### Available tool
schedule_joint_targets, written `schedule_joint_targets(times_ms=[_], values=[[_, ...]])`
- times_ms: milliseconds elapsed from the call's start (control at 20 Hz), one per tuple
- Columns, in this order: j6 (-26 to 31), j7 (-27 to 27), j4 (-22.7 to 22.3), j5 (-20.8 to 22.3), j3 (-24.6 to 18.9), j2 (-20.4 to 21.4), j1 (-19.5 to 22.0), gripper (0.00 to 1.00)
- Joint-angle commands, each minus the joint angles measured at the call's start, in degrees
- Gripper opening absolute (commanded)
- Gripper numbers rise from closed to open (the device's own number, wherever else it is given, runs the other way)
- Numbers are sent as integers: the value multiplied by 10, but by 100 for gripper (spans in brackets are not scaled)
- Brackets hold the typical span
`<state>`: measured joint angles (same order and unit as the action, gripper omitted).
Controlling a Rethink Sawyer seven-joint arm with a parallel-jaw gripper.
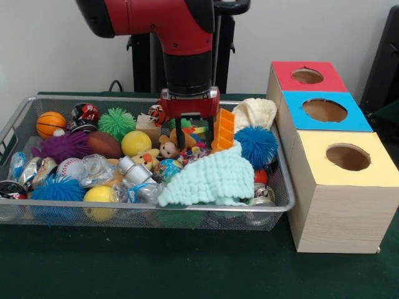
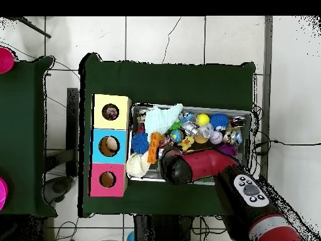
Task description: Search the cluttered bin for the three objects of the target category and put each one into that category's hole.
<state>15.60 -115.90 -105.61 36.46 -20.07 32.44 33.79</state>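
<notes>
My gripper (image 1: pixel 195 138) hangs open over the middle of the wire bin (image 1: pixel 283 187), fingertips just above the clutter and holding nothing. Right below it lie a small tan bear toy (image 1: pixel 167 148) and a patterned ball (image 1: pixel 167 169). An orange ridged block (image 1: pixel 222 129) stands just right of the fingers. A mint knitted cloth (image 1: pixel 209 177) covers the bin's front right part. The wooden box has a red hole (image 1: pixel 307 76), a blue hole (image 1: pixel 324 110) and a yellow hole (image 1: pixel 348 157). In the overhead view the arm (image 2: pixel 194 166) hides the gripper.
The bin also holds a basketball (image 1: pixel 50 123), a yellow ball (image 1: pixel 136 142), a brown football (image 1: pixel 103 144), a green spiky ball (image 1: pixel 116 121), a blue spiky ball (image 1: pixel 255 144) and a cream cloth (image 1: pixel 255 112). The box (image 2: pixel 110 145) stands against the bin's side.
</notes>
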Motion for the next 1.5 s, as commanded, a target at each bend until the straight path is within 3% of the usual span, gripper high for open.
schedule_joint_targets(times_ms=[50,350,600,700,800,1050,1500], values=[[78,3,-45,-79,-79,84,41,100],[181,55,-67,-153,-122,173,73,100],[212,73,-55,-159,-129,182,80,100],[199,75,-39,-138,-123,161,78,100],[185,93,-2,-105,-116,114,86,100],[242,185,131,-63,-111,15,115,100],[277,262,222,-10,-138,-37,144,100]])
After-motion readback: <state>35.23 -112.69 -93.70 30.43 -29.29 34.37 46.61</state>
